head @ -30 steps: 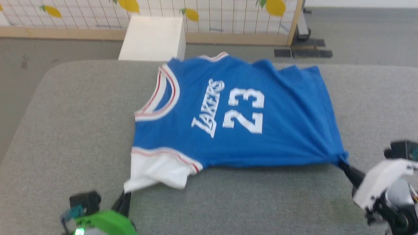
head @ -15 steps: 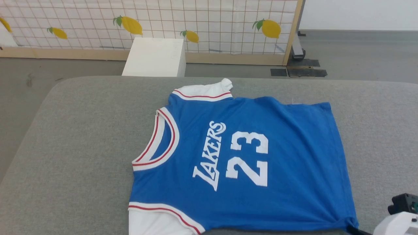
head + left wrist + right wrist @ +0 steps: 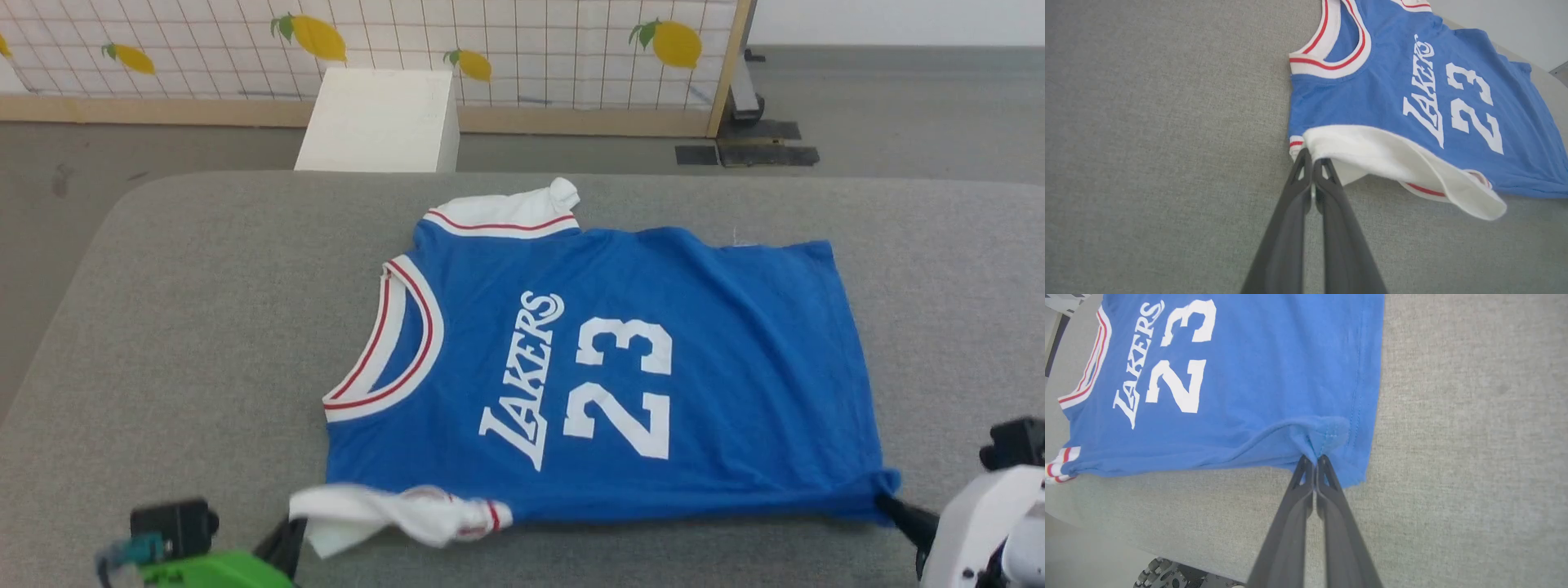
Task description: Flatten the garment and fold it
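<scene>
Head view: showing the garment (image 3: 604, 367) lying print-side up at centre frame on the grey table (image 3: 163, 327), resting flatter than a second ago, when being pulled taut. Also showing the near white sleeve (image 3: 384, 514), flat half a second ago, now bunching at lower left.

Left wrist view: showing the left gripper (image 3: 1312, 159) pinching that sleeve's edge, jaws closed on cloth.

Right wrist view: showing the right gripper (image 3: 1313, 457) clamping the blue hem corner (image 3: 1327, 433), jaws closed.

Suggesting flattening complete, with the sleeve and hem corner being lifted to start folding.
</scene>
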Robot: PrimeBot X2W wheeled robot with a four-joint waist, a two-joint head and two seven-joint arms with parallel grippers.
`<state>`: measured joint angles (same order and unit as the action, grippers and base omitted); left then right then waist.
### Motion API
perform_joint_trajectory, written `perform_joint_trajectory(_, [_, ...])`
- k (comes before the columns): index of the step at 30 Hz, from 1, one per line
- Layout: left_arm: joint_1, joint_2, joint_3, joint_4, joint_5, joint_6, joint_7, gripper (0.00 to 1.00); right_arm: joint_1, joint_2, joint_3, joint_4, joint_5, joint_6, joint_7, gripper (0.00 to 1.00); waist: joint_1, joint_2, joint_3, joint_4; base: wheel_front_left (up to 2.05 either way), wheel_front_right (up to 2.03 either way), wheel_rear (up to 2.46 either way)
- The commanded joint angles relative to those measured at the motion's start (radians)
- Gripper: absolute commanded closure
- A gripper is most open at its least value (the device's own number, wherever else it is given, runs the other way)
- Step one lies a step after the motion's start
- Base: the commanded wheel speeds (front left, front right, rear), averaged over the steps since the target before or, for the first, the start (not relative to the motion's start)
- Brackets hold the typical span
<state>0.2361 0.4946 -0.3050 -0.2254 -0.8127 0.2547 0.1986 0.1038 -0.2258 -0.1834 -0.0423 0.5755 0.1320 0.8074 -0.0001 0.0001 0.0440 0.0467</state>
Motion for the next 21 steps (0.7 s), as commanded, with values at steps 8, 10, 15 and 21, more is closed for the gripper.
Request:
perform_joint_trajectory(8, [-0.278,0.049,-0.035,0.040,0.067,-0.069,0.081,1.00,-0.181,-0.038,0.009,-0.006,-0.049,-0.001,0.064,1.00,0.0001,-0.0001,0.115,-0.010,0.00,0.00,0.00])
perform_joint_trajectory(10, [-0.340,0.050,-0.044,0.062,0.076,-0.087,0.094,1.00,-0.219,-0.042,0.011,0.002,-0.062,-0.001,0.085,1.00,0.0001,-0.0001,0.143,-0.012,0.00,0.00,0.00])
perform_joint_trajectory(15, [-0.489,0.040,-0.066,0.128,0.094,-0.132,0.116,1.00,-0.300,-0.055,0.027,0.023,-0.093,-0.001,0.129,1.00,0.0001,-0.0001,0.209,-0.013,0.00,0.00,0.00])
perform_joint_trajectory(21, [-0.646,0.007,-0.095,0.237,0.118,-0.178,0.116,1.00,-0.374,-0.056,0.040,0.055,-0.134,-0.001,0.193,1.00,0.0001,-0.0001,0.286,-0.014,0.00,0.00,0.00])
